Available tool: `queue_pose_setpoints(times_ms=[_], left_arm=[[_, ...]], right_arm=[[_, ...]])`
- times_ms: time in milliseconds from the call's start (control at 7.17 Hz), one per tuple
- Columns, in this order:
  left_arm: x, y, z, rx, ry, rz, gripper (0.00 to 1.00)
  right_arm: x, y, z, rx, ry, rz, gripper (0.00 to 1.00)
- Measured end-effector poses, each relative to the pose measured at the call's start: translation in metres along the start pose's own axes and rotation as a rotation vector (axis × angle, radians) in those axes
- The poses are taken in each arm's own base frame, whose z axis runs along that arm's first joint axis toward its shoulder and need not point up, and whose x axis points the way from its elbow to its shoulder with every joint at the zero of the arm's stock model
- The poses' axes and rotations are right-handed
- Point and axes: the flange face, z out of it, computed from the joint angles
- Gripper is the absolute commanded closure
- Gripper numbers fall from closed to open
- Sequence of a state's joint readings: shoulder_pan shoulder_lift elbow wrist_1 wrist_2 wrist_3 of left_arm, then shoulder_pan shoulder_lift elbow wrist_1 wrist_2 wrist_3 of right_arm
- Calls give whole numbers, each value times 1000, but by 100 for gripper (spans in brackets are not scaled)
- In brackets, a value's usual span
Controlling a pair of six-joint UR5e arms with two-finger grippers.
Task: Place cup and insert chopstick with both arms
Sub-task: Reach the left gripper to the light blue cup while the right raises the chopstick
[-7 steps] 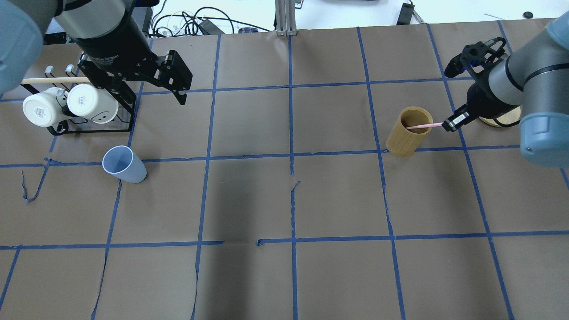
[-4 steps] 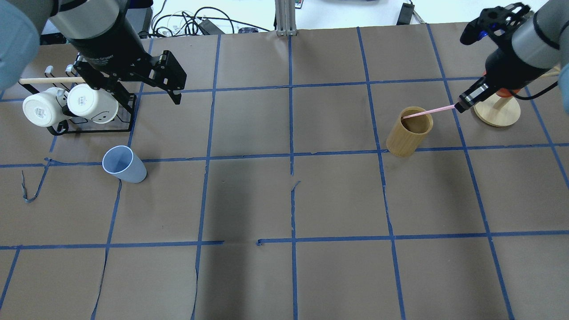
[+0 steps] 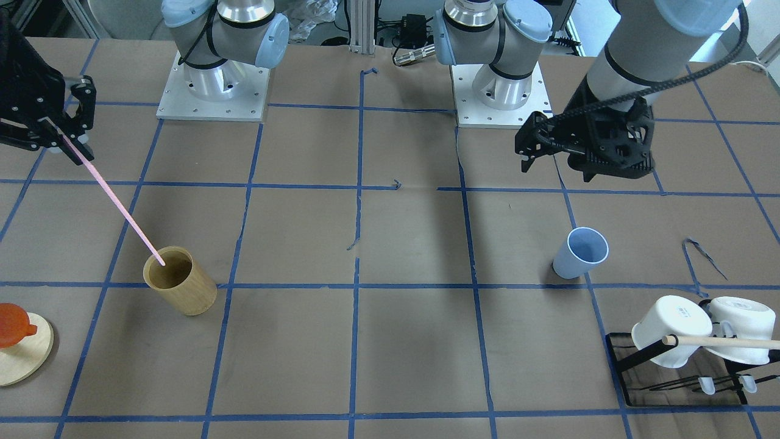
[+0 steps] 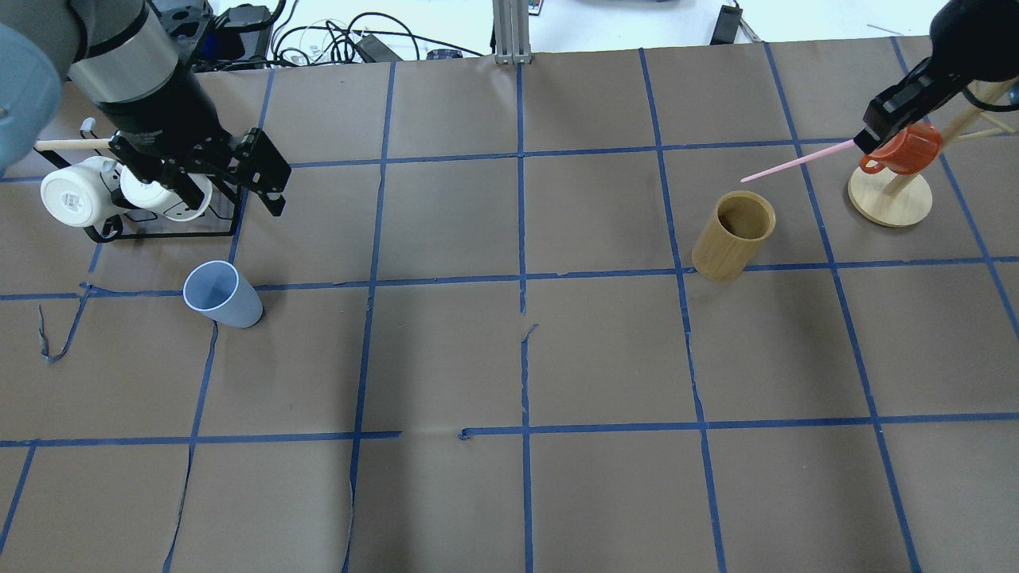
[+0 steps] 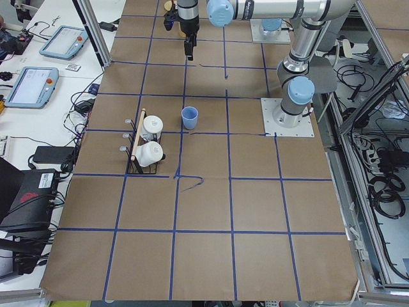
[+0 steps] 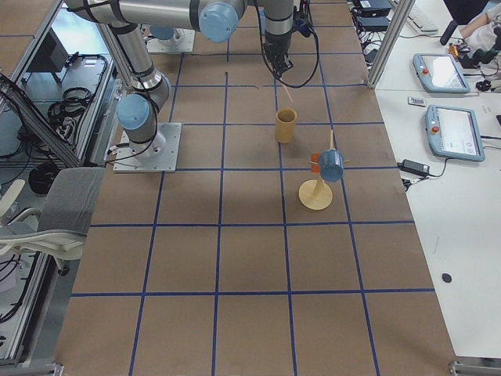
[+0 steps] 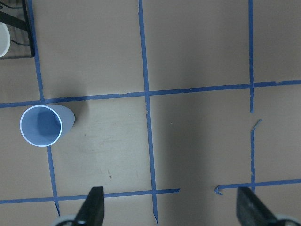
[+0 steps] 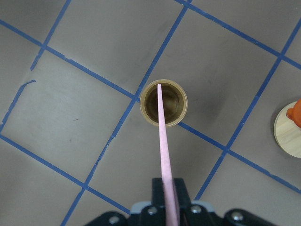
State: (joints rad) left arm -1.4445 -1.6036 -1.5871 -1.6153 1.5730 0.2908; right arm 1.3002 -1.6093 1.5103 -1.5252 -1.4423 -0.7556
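Observation:
The light blue cup (image 4: 221, 294) stands upright on the table's left side; it also shows in the front view (image 3: 582, 252) and the left wrist view (image 7: 44, 125). My left gripper (image 4: 235, 203) is open and empty, raised behind the cup and apart from it. My right gripper (image 4: 868, 141) is shut on the top end of the pink chopstick (image 4: 800, 162). The stick slants down, with its tip just over the mouth of the tan wooden holder (image 4: 732, 235). The right wrist view shows the stick (image 8: 163, 141) pointing into the holder (image 8: 163, 102).
A black rack with two white mugs (image 4: 127, 191) and a pale wooden rod stands at the back left, close to my left gripper. A wooden mug tree (image 4: 890, 203) with a red mug (image 4: 903, 150) stands at the back right, beside my right gripper.
My right gripper has risen, drawing the pink chopstick up out of the holder. My left gripper has moved left and nearer the cup, still open.

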Motion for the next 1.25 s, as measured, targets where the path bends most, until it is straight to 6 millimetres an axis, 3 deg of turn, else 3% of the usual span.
queue_pose_setpoints(times_ms=[279, 558, 836, 976, 1115, 1255], left_arm=[[-36, 6, 60, -18, 12, 42, 2], [-51, 14, 137, 13, -4, 65, 3], [-69, 14, 182, 51, -21, 66, 8], [-74, 9, 191, 70, -31, 76, 19], [-78, 4, 197, 83, -39, 90, 48], [-81, 1, 203, 85, -41, 97, 86]], right_arm=[[-35, -16, -11, -28, 21, 75, 100], [-78, -43, -12, -38, 47, 137, 100], [-109, -70, -10, -44, 62, 162, 100], [-120, -77, -7, -48, 62, 178, 100], [-130, -81, -5, -52, 61, 193, 100], [-138, -82, -3, -55, 60, 202, 100]])
